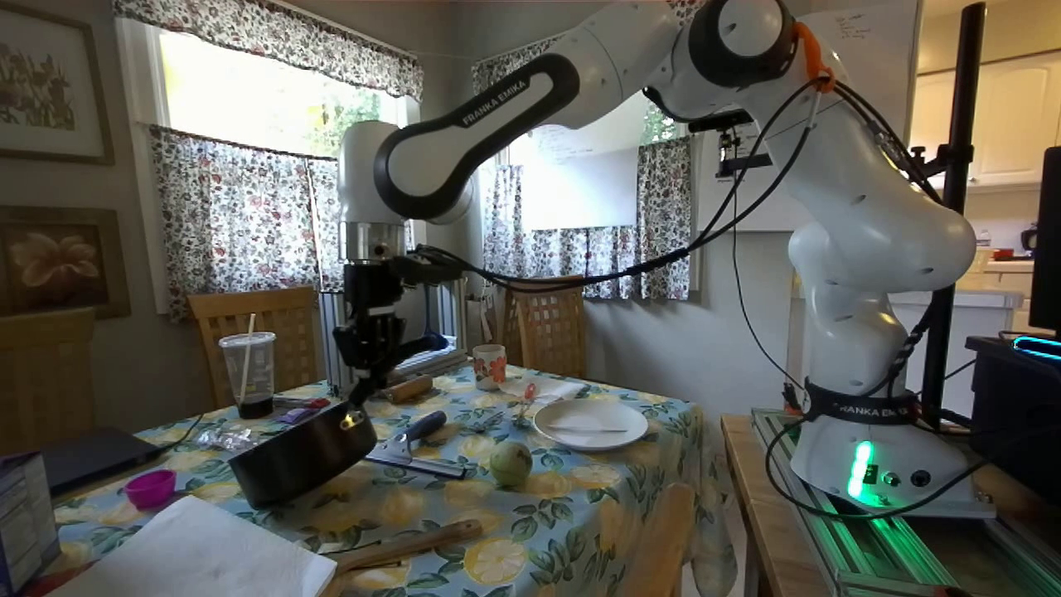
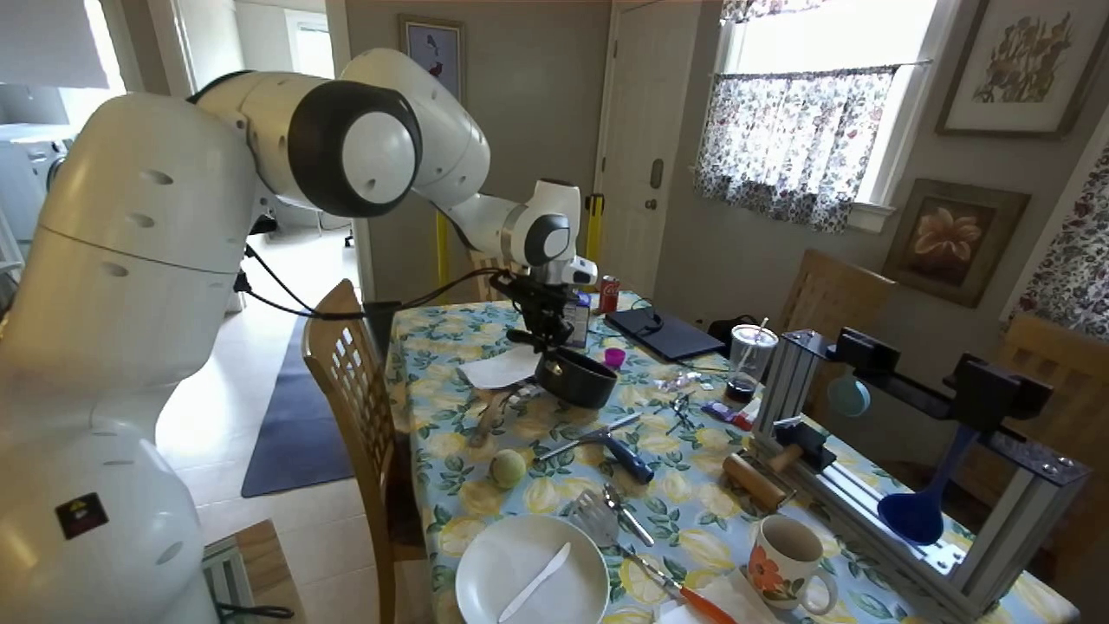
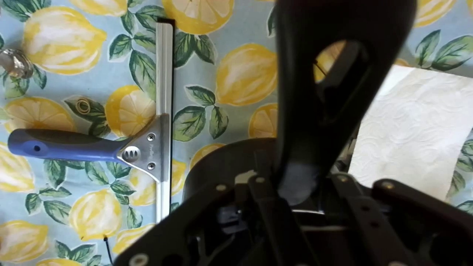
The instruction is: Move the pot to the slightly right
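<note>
The black pot (image 1: 302, 454) hangs tilted from my gripper (image 1: 365, 383) over the table, its far side lower than the handle side. I cannot tell whether its low edge touches the cloth. The pot also shows in an exterior view (image 2: 576, 379), with the gripper (image 2: 546, 334) above its handle side. In the wrist view the gripper (image 3: 297, 184) is shut around the base of the pot's dark handle, which runs up the picture. Part of the pot's body (image 3: 225, 162) shows behind the fingers; the rest is hidden by them.
A squeegee (image 1: 406, 444), a green ball (image 1: 510, 463) and a white plate (image 1: 590, 424) lie on the robot's side of the pot. A paper towel (image 1: 199, 551), a pink cup (image 1: 151, 489), a plastic cup (image 1: 249, 373) and a metal frame (image 2: 910, 485) also stand or lie around.
</note>
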You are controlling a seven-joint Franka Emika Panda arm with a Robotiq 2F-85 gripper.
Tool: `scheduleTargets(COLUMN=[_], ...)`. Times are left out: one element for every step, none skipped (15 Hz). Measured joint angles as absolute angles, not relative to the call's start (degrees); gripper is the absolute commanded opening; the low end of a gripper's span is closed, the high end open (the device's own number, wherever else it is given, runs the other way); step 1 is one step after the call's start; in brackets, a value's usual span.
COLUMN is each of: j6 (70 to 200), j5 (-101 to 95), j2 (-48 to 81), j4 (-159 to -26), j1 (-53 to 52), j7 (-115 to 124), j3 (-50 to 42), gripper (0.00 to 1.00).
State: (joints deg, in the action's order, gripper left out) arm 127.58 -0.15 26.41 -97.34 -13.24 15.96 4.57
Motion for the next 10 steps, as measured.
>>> scheduleTargets(j6=[127.58, 127.58, 127.59, 127.70, 127.93, 128.39, 129.13, 130.05, 130.94, 131.78], j5=[-0.16, -0.16, -0.24, -0.64, -1.58, -2.77, -4.24, -5.83, -7.46, -8.97], j2=[26.41, 26.41, 26.41, 26.39, 26.36, 26.31, 26.20, 26.07, 25.91, 25.77], j4=[-97.36, -97.39, -97.39, -97.39, -97.39, -97.40, -97.40, -97.40, -97.41, -97.43], j1=[-13.24, -13.24, -13.24, -13.28, -13.42, -13.67, -13.97, -14.36, -14.82, -15.28], j7=[16.12, 16.20, 16.26, 16.41, 16.74, 17.12, 17.58, 18.07, 18.62, 19.22], j3=[4.53, 4.50, 4.49, 4.44, 4.28, 4.01, 3.70, 3.32, 2.90, 2.47], gripper=[0.07, 0.07, 0.07, 0.07, 0.07, 0.07, 0.07, 0.07, 0.07, 0.07])
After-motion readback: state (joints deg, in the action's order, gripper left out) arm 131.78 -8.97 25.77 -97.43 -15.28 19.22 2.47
